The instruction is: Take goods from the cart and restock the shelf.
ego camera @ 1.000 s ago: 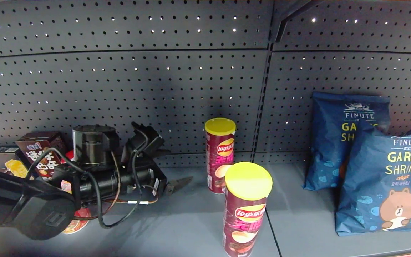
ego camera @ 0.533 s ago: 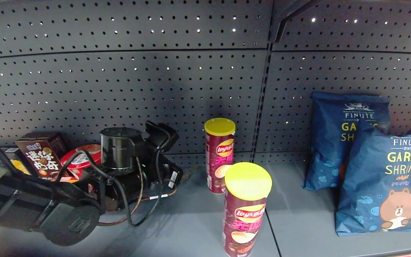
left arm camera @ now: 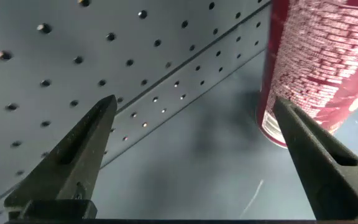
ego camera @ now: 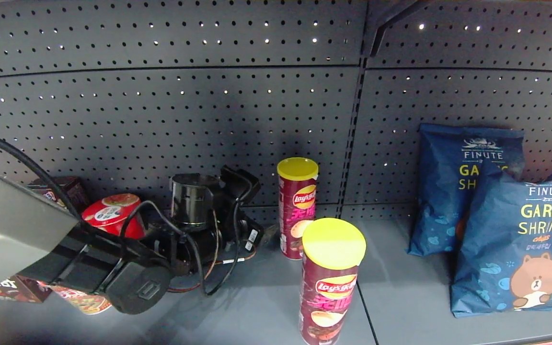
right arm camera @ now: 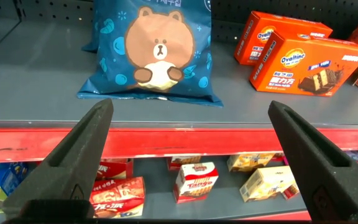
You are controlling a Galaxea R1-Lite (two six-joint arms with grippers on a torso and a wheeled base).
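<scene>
The left end effector (left arm camera: 194, 106) had its two dark, wedge-shaped fingers spread wide with nothing between them. It sat low over the smooth grey shelf (ego camera: 410, 297), close to the perforated metal back panel (ego camera: 209, 120). Just beside one finger stood the rear chip can (ego camera: 297, 206) — a slim maroon cylinder in a glossy printed wrap, upright at the back of the shelf. Whether finger and can touched could not be told. The front chip can (ego camera: 332, 282), of the same kind, stood upright near the shelf's front, apart from the first. Both were closed by flat yellow lids, so their contents were hidden. Behind the left arm sat a red cup (ego camera: 113, 215) with a printed lid and some brown cartons (ego camera: 65, 189).

Well to the right were two sealed, crinkled blue packets. The rear bag (ego camera: 467, 187) leaned against the panel, and the front bag (ego camera: 515, 244), printed with a cartoon bear, overlapped it.

The right end effector (right arm camera: 190, 107) was likewise spread and empty. It hung before the shelf's red front edge (right arm camera: 179, 140), facing the bear packet. Orange cartons (right arm camera: 291, 46) lay beside that packet, and small boxes (right arm camera: 191, 180) sat on the level below.
</scene>
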